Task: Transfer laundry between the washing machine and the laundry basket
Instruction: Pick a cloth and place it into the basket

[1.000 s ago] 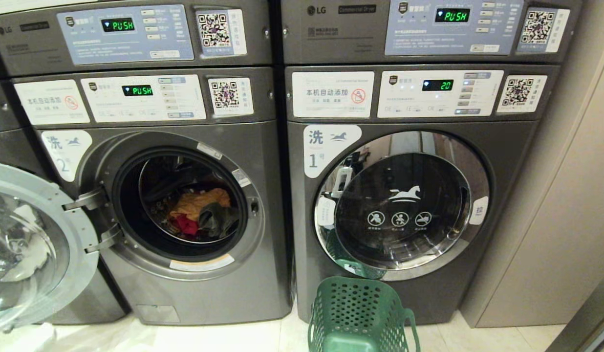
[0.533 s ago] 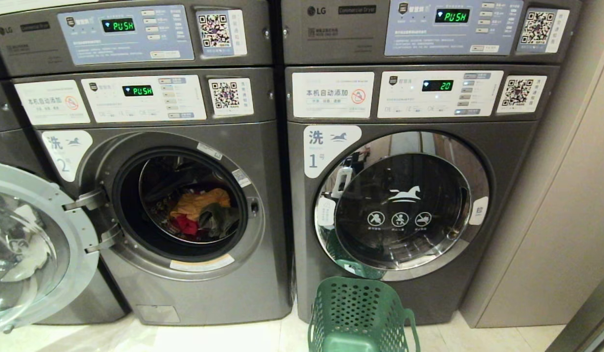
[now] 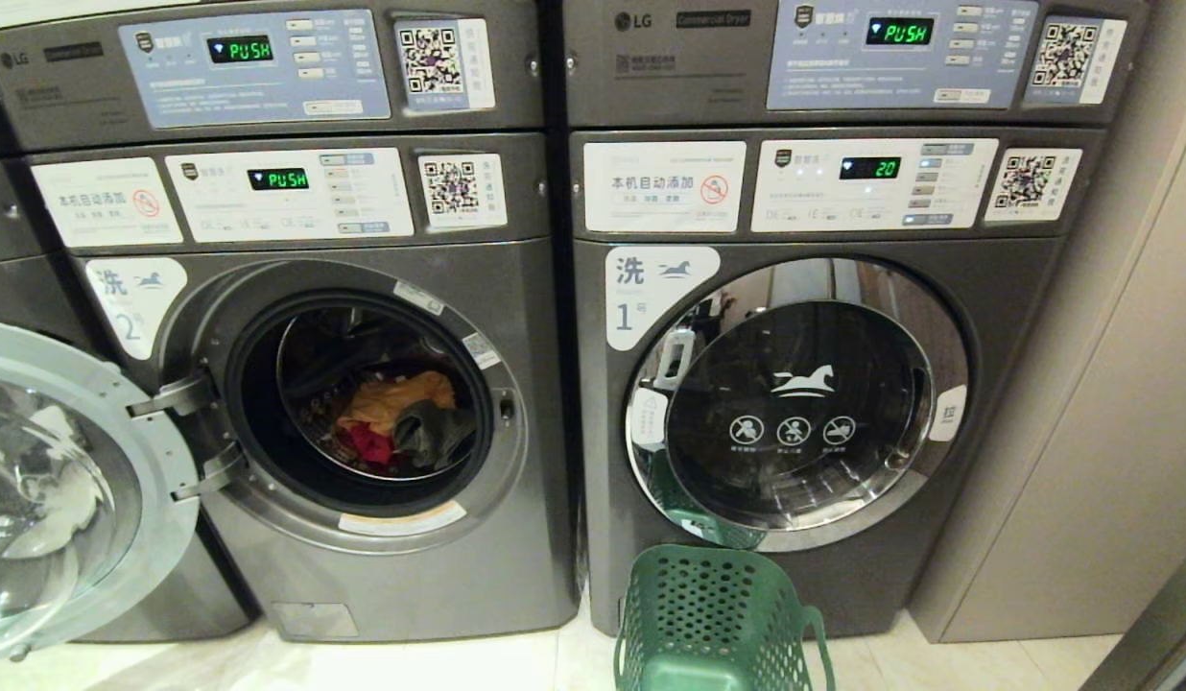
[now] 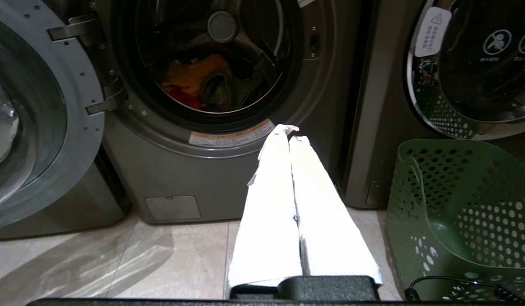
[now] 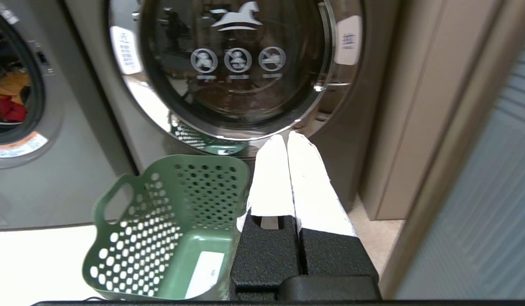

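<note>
Nothing among the things has moved since a second ago; only my head camera slid slightly. Laundry [image 3: 397,419] lies in the open washing machine [image 3: 363,403], the empty laundry basket [image 3: 713,614] waiting rightward on the floor. Left claw [image 4: 289,132] and right claw [image 5: 286,138] hang pinched together, empty, low before the machines, so I judge unloading hasn't started.

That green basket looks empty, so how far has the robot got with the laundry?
Done: the left washing machine's door stands open. The clothes lie in its drum, and the laundry basket on the floor holds no clothes. In hand: nothing; the left pincer and the right pincer are both shut and empty, outside the drum. Left: apparently every garment.
</note>
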